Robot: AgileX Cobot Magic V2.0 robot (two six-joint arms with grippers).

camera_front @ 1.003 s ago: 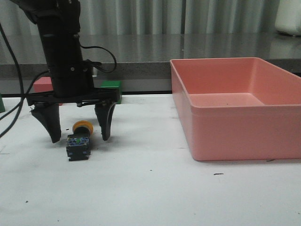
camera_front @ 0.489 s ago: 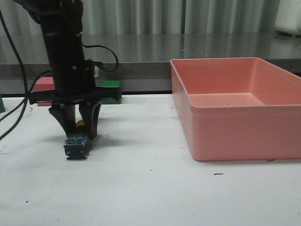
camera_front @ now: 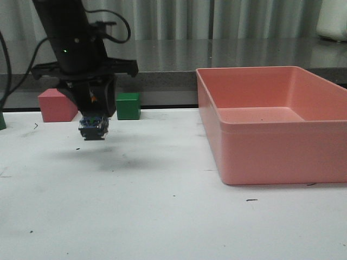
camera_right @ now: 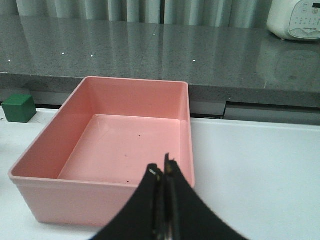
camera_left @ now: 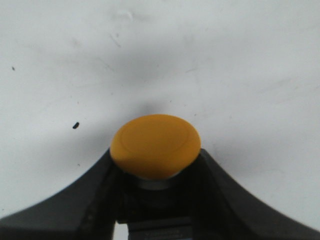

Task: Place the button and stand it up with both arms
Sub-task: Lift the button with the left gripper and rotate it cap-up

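Button [camera_front: 92,128] in the air is what your left gripper [camera_front: 93,103] gives you: its two fingers are clamped on the black collar, with the blocky base and bluish contacts hanging below the fingertips, clear of the white table [camera_front: 162,216], where a soft shadow lies underneath. From the left wrist camera you see the yellow mushroom cap [camera_left: 155,145] wedged between the black fingers [camera_left: 90,210], facing the lens. In the front view the button sits at about 10 o'clock from the table's middle, with the pink cube [camera_front: 56,105] and green cube [camera_front: 128,105] behind it. The salmon bin [camera_front: 271,127] stands well apart at 3 o'clock. Your right gripper [camera_right: 164,172] has its tips pressed together on nothing, with the bin just beyond them in its wrist view.
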